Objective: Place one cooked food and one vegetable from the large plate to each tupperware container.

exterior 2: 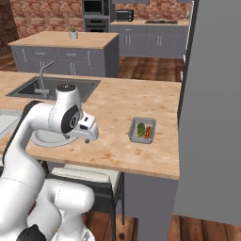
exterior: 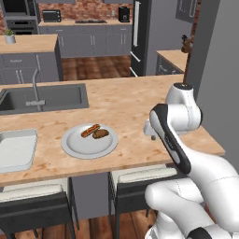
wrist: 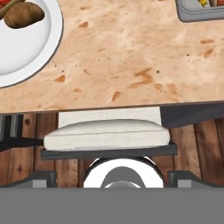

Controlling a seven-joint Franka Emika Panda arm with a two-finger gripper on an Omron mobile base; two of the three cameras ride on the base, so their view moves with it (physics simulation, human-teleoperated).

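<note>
Holding two foods: large plate (exterior: 74,147) | filled tupperware container (exterior 2: 133,134) apart

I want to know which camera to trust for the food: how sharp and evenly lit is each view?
Left base view: soft, even light, two brown items on the large plate small and slightly blurred. Right base view: filled tupperware container tiny, contents just coloured blobs. Hand view: sharpest, no glare, but plate and container are cut off at the frame's edges.
</note>
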